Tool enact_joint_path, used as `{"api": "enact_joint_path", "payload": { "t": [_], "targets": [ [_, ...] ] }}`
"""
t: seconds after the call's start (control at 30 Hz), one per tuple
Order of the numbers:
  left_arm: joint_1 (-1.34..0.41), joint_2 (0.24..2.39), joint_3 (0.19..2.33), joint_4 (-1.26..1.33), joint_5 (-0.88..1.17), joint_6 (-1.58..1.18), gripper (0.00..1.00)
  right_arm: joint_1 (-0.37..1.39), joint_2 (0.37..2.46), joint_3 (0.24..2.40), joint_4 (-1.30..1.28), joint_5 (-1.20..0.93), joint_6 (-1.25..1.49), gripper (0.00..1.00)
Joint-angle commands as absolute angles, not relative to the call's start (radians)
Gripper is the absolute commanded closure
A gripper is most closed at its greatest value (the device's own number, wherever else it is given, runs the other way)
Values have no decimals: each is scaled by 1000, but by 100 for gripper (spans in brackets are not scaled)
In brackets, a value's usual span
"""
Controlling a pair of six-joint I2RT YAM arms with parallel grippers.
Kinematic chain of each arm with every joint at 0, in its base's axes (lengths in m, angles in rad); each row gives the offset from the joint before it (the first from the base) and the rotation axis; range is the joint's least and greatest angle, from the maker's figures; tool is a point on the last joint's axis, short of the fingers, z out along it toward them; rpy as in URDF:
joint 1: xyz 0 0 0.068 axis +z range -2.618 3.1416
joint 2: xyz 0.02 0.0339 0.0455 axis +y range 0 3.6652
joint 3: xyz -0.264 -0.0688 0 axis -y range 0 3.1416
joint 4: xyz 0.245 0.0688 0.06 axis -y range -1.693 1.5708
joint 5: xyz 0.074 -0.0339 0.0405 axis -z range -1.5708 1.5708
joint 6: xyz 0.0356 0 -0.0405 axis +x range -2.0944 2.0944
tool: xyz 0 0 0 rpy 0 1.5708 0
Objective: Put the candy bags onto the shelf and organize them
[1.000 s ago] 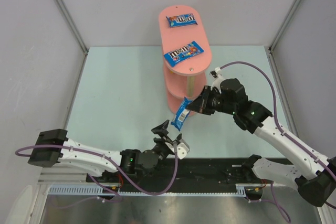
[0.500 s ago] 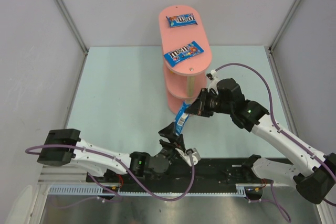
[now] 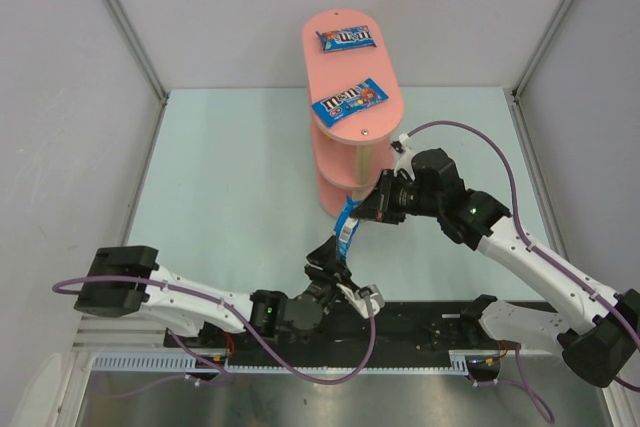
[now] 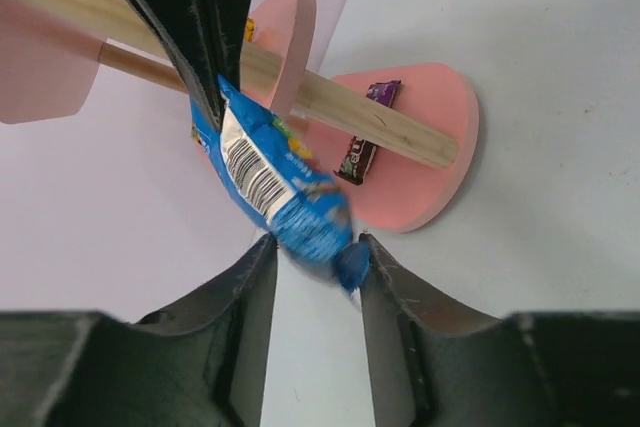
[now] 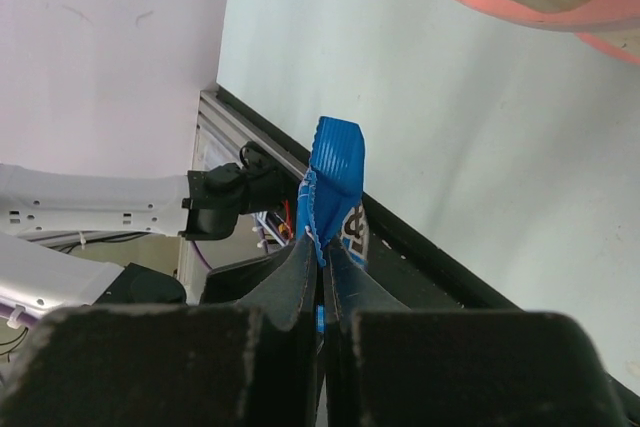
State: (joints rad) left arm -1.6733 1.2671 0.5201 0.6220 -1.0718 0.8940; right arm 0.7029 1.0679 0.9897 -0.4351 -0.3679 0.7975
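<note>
The right arm reaches in from the near right corner, its forearm angled toward the foot of the shelf (image 3: 345, 69). The right gripper (image 3: 368, 213) is clamped on the upper end of a held blue packet (image 3: 346, 232), which hangs tilted in the air just in front of the shelf's lower boards. The left arm lies low along the near edge of the table (image 3: 230, 167), with its wrist turned upward so that the left gripper (image 3: 331, 255) points at the packet's lower end from beneath. From above, a far blue packet (image 3: 345, 39) and a near blue packet (image 3: 349, 100) lie flat on the top board, apart from each other. The left wrist view adds what the overhead misses: its fingers (image 4: 390, 297) are spread, flanking the packet's blurred lower tip, and I cannot tell whether they touch it. That view also shows a purple packet (image 4: 362, 142) lying on the bottom board beside a wooden post (image 4: 420, 142). The right wrist view shows the pinch edge-on, with the fingers pressed together on the wrapper
</note>
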Motion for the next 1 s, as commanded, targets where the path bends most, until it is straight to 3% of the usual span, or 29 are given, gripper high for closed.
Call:
{"api": "enact_joint_path", "payload": {
  "t": [0.0,0.07,0.17,0.23,0.3,0.33,0.37,0.57,0.97],
  "targets": [
    [-1678,1296,565,687,-1091,930,66,703,1058,1031,-407,-410,804,100],
    [-1677,1299,566,698,-1095,927,73,703,1048,1031,-408,-414,802,100],
    [-1674,1307,571,701,-1103,917,92,700,1042,1031,-410,-420,796,100],
    [-1672,1310,572,709,-1112,916,100,698,1039,1031,-414,-426,792,96],
    [-1672,1302,575,719,-1129,894,100,696,1029,1031,-419,-426,781,81],
    [-1672,1287,580,713,-1137,876,100,696,1025,1031,-422,-411,776,68],
    [-1672,1275,597,668,-1140,812,100,695,1017,1031,-429,-399,764,48],
    [-1674,1096,693,330,-1014,397,100,649,902,1031,-440,-308,712,24],
    [-1589,608,459,376,-482,-176,100,555,807,1031,-413,-373,529,18]
  ]
}}
